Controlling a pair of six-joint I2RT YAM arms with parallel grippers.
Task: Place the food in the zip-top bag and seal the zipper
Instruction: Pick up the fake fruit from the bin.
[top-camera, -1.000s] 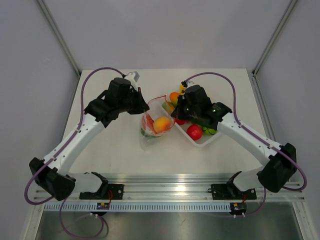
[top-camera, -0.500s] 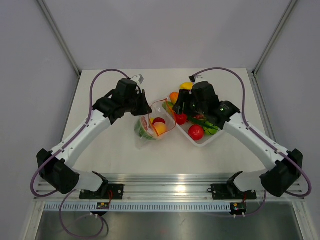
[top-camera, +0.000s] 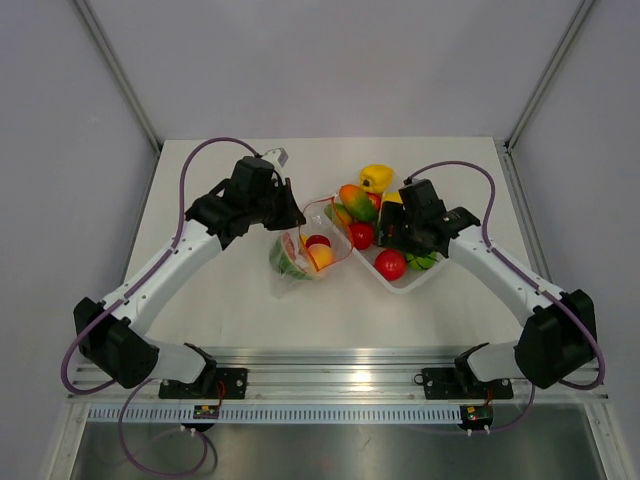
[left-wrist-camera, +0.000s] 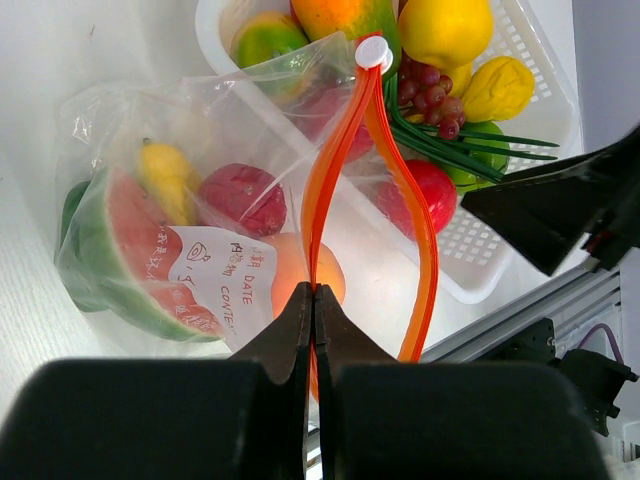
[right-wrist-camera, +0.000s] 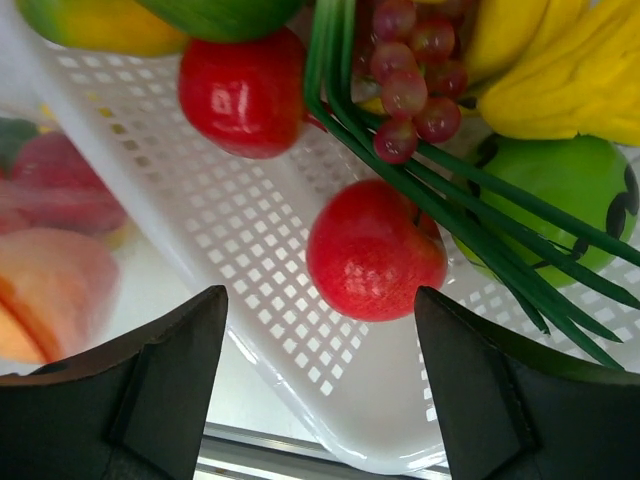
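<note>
Red round fruit (right-wrist-camera: 375, 262): lies on the mesh floor at the near end of the white tray (right-wrist-camera: 262, 330). It is straight ahead of the right claw (right-wrist-camera: 318, 330), within the gap between its two fingers (closer to one finger than the other).
Right claw: spread wide and holding nothing, poised just above the tray.
Left claw (left-wrist-camera: 314, 296): pressed together on the zipper (left-wrist-camera: 335, 170), pinching one lip of the strip and holding it up.
Zip-top bag (top-camera: 303, 252): on the tabletop (top-camera: 240, 300), just left of the tray. Its mouth is held agape and faces right, toward the tray. A watermelon wedge (left-wrist-camera: 130, 255) and a few smaller pieces are already inside.
Long axis: none to speak of, as the fruit is round, so the finger angle probably matters little.
Green stalks (right-wrist-camera: 450, 200): run across the fruit's far side, touching it, and might get caught in a grasp.
Nearer arm: the right, already over the tray (the left is busy with the bag).
Coming move: probably down onto the fruit, then left to the open mouth.
</note>
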